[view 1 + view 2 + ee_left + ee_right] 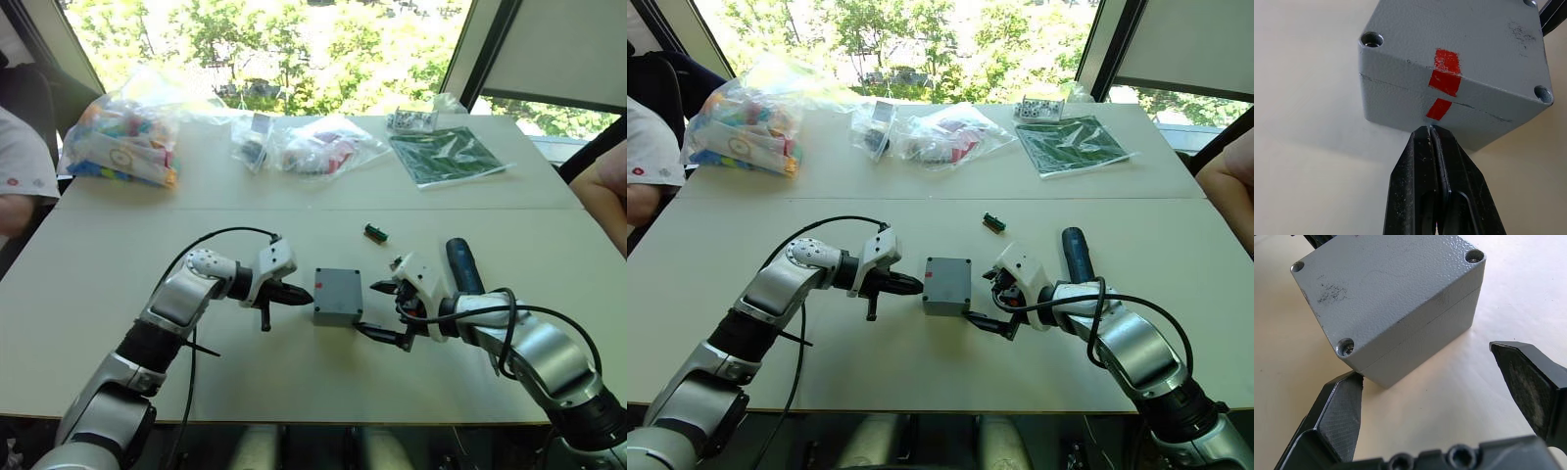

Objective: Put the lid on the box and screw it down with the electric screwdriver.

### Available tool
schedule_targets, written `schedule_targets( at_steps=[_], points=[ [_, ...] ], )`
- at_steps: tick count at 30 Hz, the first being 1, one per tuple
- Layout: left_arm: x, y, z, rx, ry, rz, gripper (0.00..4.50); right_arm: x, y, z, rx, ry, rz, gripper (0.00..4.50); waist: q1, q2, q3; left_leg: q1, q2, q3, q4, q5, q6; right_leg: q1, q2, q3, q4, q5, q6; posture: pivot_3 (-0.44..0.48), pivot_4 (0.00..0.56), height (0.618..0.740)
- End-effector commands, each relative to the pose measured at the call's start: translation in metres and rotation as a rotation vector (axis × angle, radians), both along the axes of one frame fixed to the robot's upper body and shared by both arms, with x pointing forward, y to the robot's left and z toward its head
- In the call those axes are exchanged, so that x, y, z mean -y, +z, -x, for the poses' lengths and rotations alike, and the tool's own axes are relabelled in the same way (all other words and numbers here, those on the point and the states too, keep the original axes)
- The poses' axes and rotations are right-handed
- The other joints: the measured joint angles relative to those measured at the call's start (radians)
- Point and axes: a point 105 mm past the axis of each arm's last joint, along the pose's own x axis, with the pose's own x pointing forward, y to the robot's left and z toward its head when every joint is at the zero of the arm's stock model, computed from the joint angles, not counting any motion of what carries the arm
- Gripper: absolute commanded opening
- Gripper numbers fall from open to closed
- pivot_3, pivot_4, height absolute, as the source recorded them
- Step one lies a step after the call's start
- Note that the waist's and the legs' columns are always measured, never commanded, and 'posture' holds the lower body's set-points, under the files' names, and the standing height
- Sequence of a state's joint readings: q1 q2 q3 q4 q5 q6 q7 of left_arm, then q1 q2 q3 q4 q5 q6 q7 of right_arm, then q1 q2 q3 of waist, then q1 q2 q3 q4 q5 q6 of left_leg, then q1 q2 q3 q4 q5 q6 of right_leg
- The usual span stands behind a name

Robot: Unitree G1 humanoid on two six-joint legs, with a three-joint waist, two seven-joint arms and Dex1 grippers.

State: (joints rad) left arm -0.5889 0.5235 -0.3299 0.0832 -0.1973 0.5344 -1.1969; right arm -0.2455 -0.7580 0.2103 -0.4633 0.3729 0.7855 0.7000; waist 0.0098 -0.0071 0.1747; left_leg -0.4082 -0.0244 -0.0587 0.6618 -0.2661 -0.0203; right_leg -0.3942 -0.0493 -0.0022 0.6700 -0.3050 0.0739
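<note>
White tabletop (118, 323) under your arms carries the box (338, 304) at its middle, with the lid (1386, 289) already seated: a thin seam runs round the grey sides and the red mark (1444, 83) lines up across it. Your left gripper (294, 294) is pinched closed just beside that mark. Your right gripper (384, 311) stands spread at the opposite corner, holding nothing. Next, I judge, you need the electric screwdriver (460, 266), lying beside your right forearm, for the corner screw holes.
</note>
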Motion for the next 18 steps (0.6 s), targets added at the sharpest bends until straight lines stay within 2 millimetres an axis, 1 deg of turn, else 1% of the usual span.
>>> schedule_targets(
  at_steps=[1, 5, 6, 8, 10, 12, 15, 18],
  points=[
    [-0.001, 0.006, -0.002, 0.035, -0.001, 0.011, 0.0, -0.005, 0.019, 0.004, 0.035, 0.021, -0.071, 4.46, 0.0, 0.0, 0.0, 0.0, 0.0, 0.0, 0.0, 0.0, 0.0, 0.0, 0.0, 0.0, 0.0, 0.0, 0.0, 0.0, 0.15, 0.74],
    [-0.01, 0.009, -0.005, 0.042, 0.017, 0.007, 0.0, -0.002, 0.032, 0.017, 0.022, 0.045, -0.116, 4.46, 0.001, 0.0, 0.0, 0.0, 0.0, 0.0, 0.0, 0.0, 0.0, 0.0, 0.0, 0.0, 0.0, 0.0, 0.0, 0.0, 0.15, 0.74],
    [-0.013, 0.011, -0.005, 0.042, 0.022, 0.007, 0.0, 0.001, 0.038, 0.018, 0.027, 0.039, -0.124, 4.46, 0.001, 0.0, 0.0, 0.0, 0.0, 0.0, 0.0, 0.0, 0.0, 0.0, 0.0, 0.0, 0.0, 0.0, 0.0, 0.0, 0.15, 0.74],
    [-0.023, 0.018, -0.005, 0.033, 0.025, 0.02, 0.0, 0.013, 0.054, 0.014, 0.065, 0.002, -0.137, 4.46, 0.001, 0.0, 0.0, 0.0, 0.0, 0.0, 0.0, 0.0, 0.0, 0.0, 0.0, 0.0, 0.0, 0.0, 0.0, 0.0, 0.15, 0.74],
    [-0.027, 0.03, -0.005, 0.019, 0.025, 0.062, 0.0, 0.026, 0.066, 0.003, 0.109, -0.068, -0.153, 4.46, -0.001, 0.0, 0.0, 0.0, 0.0, 0.0, 0.0, 0.0, 0.0, 0.0, 0.0, 0.0, 0.0, 0.0, 0.0, 0.0, 0.15, 0.74],
    [-0.027, 0.044, -0.006, 0.008, 0.027, 0.121, 0.0, 0.037, 0.07, -0.011, 0.149, -0.143, -0.16, 4.46, -0.002, 0.0, 0.0, 0.0, 0.0, 0.0, 0.0, 0.0, 0.0, 0.0, 0.0, 0.0, 0.0, 0.0, 0.0, 0.0, 0.15, 0.74],
    [-0.02, 0.065, -0.007, 0.007, 0.018, 0.198, 0.0, 0.053, 0.059, -0.036, 0.186, -0.261, -0.112, 4.46, 0.0, 0.0, 0.0, 0.0, 0.0, 0.0, 0.0, 0.0, 0.0, 0.0, 0.0, 0.0, 0.0, 0.0, 0.0, 0.0, 0.15, 0.74],
    [-0.01, 0.078, -0.006, 0.014, -0.004, 0.233, 0.0, 0.062, 0.048, -0.054, 0.196, -0.328, -0.081, 4.46, 0.0, 0.0, 0.0, 0.0, 0.0, 0.001, 0.0, 0.0, 0.0, 0.0, 0.0, 0.0, 0.0, 0.0, 0.0, 0.0, 0.15, 0.74]
  ],
)
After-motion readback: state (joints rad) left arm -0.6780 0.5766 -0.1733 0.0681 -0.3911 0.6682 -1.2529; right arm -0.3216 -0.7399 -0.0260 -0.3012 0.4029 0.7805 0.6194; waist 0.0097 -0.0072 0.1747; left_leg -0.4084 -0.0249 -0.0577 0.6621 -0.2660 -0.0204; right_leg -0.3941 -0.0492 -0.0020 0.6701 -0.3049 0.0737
